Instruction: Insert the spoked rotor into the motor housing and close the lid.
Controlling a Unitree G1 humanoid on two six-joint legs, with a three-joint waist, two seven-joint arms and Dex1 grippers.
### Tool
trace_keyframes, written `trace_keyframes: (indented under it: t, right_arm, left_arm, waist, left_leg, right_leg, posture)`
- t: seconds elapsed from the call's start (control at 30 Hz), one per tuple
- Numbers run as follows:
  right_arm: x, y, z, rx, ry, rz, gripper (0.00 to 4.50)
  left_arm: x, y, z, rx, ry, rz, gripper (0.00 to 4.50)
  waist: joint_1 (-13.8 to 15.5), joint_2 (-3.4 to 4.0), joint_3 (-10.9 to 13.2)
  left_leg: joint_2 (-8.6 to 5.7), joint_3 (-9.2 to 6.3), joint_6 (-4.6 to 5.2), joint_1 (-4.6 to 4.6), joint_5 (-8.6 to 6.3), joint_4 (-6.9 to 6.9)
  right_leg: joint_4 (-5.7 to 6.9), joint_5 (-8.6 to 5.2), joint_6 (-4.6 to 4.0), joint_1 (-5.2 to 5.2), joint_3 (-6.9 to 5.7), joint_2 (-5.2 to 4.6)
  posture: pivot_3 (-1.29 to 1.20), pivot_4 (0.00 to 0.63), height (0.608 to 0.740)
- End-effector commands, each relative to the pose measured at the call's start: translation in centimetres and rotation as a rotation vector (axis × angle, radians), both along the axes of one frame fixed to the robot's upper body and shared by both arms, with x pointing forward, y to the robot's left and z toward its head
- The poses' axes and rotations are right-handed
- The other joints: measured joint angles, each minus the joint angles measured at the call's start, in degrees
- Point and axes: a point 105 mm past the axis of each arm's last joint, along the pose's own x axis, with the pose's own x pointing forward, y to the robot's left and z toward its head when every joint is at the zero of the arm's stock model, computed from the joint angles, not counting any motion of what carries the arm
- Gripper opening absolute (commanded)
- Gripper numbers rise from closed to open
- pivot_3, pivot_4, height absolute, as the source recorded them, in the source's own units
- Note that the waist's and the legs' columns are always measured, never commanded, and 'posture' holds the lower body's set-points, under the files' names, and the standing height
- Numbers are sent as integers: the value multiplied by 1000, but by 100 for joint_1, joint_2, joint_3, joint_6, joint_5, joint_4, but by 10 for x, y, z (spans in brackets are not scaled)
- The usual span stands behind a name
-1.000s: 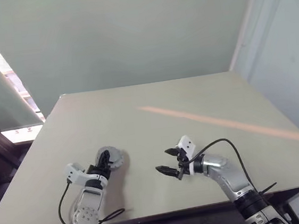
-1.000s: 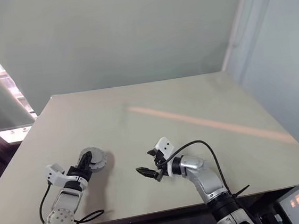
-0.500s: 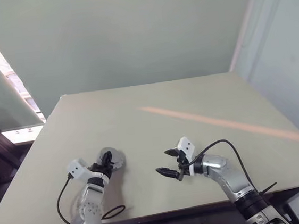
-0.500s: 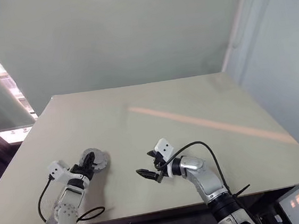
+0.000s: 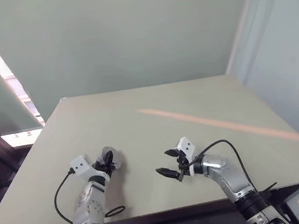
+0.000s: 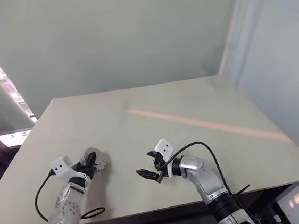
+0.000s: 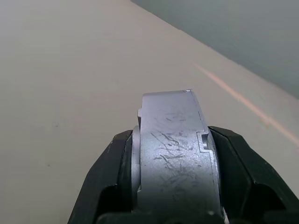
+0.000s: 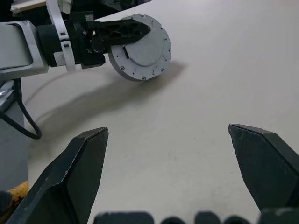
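Two head eyes high over the scene, two wrist cameras down close.

From the head we look forward and down over the broad pale beige counter (image 5: 206, 138), with both arms low and a grey-green wall behind. Our left wrist camera sits tight against a scratched silver-grey round metal housing (image 7: 175, 154) clamped in the left pincer (image 5: 107, 160). Our right wrist camera peers low across the counter between the wide-apart fingers of the right pincer (image 5: 168, 163), sharing that housing with the head views.
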Motion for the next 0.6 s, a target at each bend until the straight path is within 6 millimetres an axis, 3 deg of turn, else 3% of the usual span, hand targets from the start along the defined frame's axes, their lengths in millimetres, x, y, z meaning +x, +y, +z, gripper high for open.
trace_keyframes:
  t: [0.03, 0.17, 0.47, 0.6]
  right_arm:
    - [4, 4, 16, 20, -66, 11, 4500]
    - [5, 5, 16, 19, -68, 12, 4500]
    - [8, 7, 17, 15, -73, 20, 4500]
    - [11, 5, 19, 24, -73, -1, 4500]
  left_arm:
    - [-13, 39, 2, 122, 34, 134, 2950]
    - [-14, 44, 3, 125, 37, 164, 4418]
    - [-15, 52, 12, 215, 30, 208, 4466]
    - [-16, 49, 38, 267, -93, 168, 4466]
  waist:
    - [-75, 1, 1]
    - [-51, 1, 3]
    - [50, 1, 3]
    - [50, 2, 4]
  left_leg:
    - [9, -1, 0, -1, 0, 0]
    - [33, -9, -3, -11, -1, -1]
    - [31, -7, -7, -19, -3, -1]
    - [32, -7, -8, -20, -3, -12]
  right_leg:
    - [0, 0, 0, -2, -1, 9]
    - [-2, 1, 0, -10, -4, 36]
    - [-17, 1, -1, -8, 0, 35]
    - [-18, 2, -2, -13, 0, 36]
  posture:
    - [0, 0, 740]
    - [0, 0, 740]
    - [0, 0, 740]
    - [0, 0, 740]
